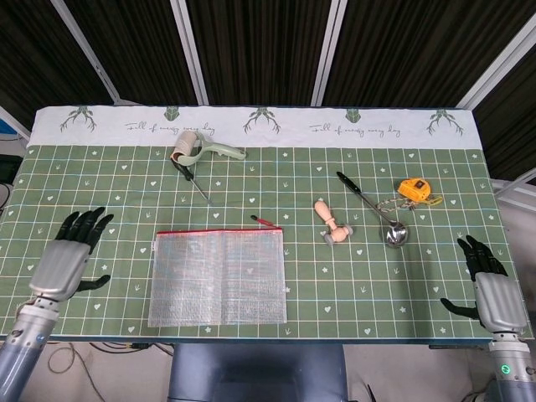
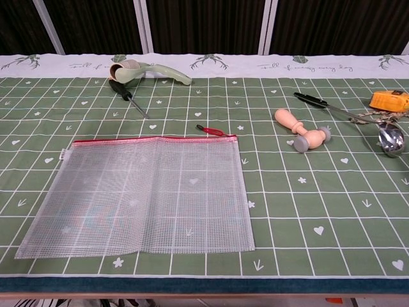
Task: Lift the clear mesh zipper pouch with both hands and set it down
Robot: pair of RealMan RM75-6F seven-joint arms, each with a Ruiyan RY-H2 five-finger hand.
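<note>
The clear mesh zipper pouch [image 1: 218, 277] [image 2: 140, 194] lies flat on the green tablecloth near the front edge, its red zipper along the far side. My left hand [image 1: 67, 255] hovers over the table a short way left of the pouch, fingers spread and holding nothing. Far off at the table's right front corner my right hand [image 1: 488, 287] is open, fingers apart, well away from the pouch. The chest view shows neither hand.
Behind the pouch lie a tape dispenser [image 1: 201, 148] and a screwdriver [image 1: 191, 180]. To the right are a toy hammer [image 1: 332, 224], a ladle [image 1: 374, 211] and a yellow tape measure [image 1: 417, 190]. A red zipper pull [image 1: 265, 222] sticks out at the pouch's far right corner.
</note>
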